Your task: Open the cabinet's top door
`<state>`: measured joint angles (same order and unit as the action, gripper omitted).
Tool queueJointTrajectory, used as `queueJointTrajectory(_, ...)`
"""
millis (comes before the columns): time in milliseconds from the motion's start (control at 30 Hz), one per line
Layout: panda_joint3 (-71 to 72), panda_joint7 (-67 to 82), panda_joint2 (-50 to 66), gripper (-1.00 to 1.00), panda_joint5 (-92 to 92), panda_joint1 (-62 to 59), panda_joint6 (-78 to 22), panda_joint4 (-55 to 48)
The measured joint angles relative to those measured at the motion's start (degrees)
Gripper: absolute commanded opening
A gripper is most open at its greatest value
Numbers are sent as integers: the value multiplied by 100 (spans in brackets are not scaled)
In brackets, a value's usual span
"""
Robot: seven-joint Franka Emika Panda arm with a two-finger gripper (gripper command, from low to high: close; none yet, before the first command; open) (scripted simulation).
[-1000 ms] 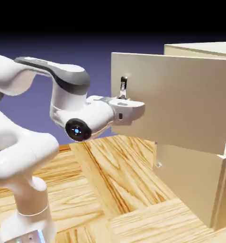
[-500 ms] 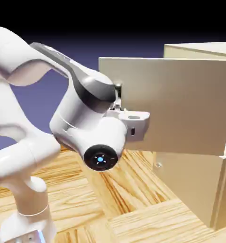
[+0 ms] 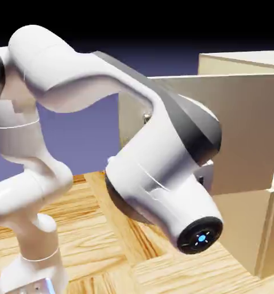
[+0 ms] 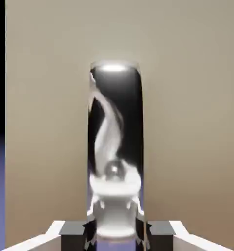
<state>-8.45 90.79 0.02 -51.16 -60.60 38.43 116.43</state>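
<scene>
The cabinet (image 3: 242,60) stands at the exterior view's right, and its top door (image 3: 248,132) is swung well out from the body toward the left. In the exterior view my own forearm and wrist hide the hand. The hand view shows the top door (image 4: 187,122) filling the picture. Its shiny vertical loop handle (image 4: 115,147) stands in the middle. My gripper (image 4: 116,234) is shut on the handle's lower end, and a grey fingertip (image 4: 72,229) shows on each side of it.
The lower beige panel (image 3: 242,227) is closed beneath the open door. The wooden table (image 3: 162,270) runs under the arm. My bulky arm link (image 3: 162,172) hangs close in front of the door. The door's free edge (image 4: 6,122) borders the dark backdrop.
The top door has swung further out toward the exterior view's left. My arm has rolled around, and its wrist now sits low and close to the camera, covering the hand.
</scene>
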Motion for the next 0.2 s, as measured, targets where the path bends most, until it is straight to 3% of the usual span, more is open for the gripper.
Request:
queueJointTrajectory(133, 24, 200, 641, -100, 257, -11, -443, -833)
queueJointTrajectory(167, 38, 240, 785, 100, 311, -19, -542, -1026)
queueJointTrajectory(200, 36, 236, 785, 100, 305, -12, -538, -1026)
